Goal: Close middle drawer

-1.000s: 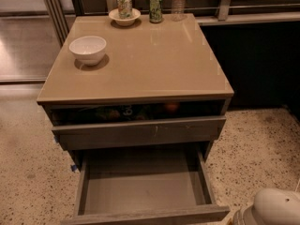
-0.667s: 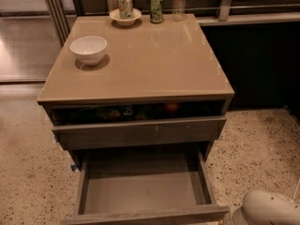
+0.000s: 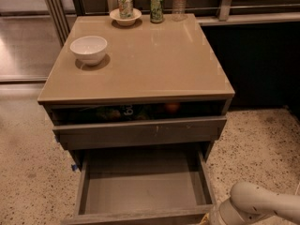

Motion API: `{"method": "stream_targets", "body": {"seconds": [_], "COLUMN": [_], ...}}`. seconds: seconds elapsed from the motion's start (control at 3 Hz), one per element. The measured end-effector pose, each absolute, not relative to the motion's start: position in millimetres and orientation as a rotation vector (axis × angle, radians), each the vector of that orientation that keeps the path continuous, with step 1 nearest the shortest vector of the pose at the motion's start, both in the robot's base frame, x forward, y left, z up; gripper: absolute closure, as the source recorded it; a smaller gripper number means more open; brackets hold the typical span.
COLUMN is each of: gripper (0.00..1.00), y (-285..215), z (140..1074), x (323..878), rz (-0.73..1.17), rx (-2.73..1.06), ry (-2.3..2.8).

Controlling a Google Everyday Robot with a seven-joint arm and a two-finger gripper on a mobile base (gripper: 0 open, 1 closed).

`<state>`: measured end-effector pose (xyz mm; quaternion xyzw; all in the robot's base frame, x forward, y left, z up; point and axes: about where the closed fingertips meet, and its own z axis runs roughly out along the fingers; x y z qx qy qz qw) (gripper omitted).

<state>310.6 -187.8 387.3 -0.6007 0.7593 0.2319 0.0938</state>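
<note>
Middle drawer [image 3: 140,191] stands pulled far out of the bench [image 3: 154,64] front, nearest of all. Its grey box is bare inside and its front is cut by the lower edge. Off the bench's front right, a white arm [image 3: 267,203] comes in from the lower right corner. The tool [image 3: 216,218] at its end sits close by the pulled-out front's right end. The tool is closed, but I cannot tell whether it touches the wood. Just under the bench top, the top drawer [image 3: 140,132], with a small pale mark at its centre, stands slightly out. Dim coloured things show in the gap behind its front. On the bench top a white bowl [image 3: 88,48] sits near the left edge. Along the far edge stand a can [image 3: 125,5] in a small dish [image 3: 125,17], a second can [image 3: 156,7] just right of it, and a clear bottle [image 3: 179,3] beside that. Speckled floor [image 3: 262,144] lies to the bench's right.
</note>
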Motion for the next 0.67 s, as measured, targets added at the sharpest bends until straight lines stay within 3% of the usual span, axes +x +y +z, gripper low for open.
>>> {"method": "stream_targets", "body": {"seconds": [0.67], "gripper": [1.00], "y": [-139], "z": [419], "x": [338], "rz": [0.751], "rx": [-1.510], "ry": [2.199]}}
